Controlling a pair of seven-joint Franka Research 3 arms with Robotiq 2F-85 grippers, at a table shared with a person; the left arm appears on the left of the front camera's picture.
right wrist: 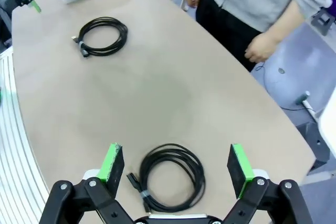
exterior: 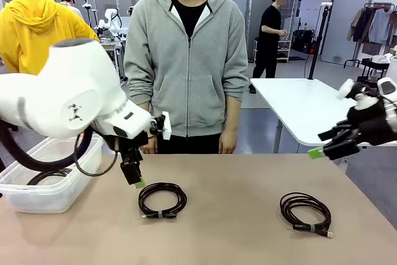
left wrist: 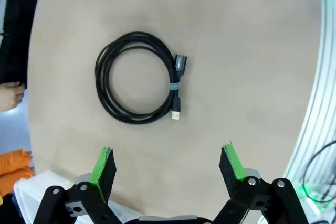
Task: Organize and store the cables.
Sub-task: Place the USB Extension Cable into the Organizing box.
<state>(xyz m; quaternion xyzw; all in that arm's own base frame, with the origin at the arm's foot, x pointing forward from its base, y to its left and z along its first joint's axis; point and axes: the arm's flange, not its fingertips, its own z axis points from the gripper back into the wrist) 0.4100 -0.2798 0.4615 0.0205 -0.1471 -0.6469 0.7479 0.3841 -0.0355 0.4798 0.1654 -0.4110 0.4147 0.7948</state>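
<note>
left pincer (left wrist: 168, 163) spread, by left cable (left wrist: 101, 80) | right pincer (right wrist: 176, 163) spread (raised), facing right cable (right wrist: 197, 177) | both flat mid-bench (exterior: 236, 184)

The left arm's glossy white, rounded shell (exterior: 68, 91) has a thick black hose (exterior: 37, 167) looped beneath it. The left gripper (left wrist: 168, 166) and right gripper (right wrist: 176, 163) are black linkages with silver screws and green pads (left wrist: 103, 163). The person wears a grey zip hoodie (exterior: 186, 60) over a black shirt (exterior: 188, 13).

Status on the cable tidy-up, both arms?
Left jaws open at left coil edge. Right jaws open, high, aimed at right coil. Third coil in bin. Nothing between jaws and coils; person's hands at far edge.
</note>
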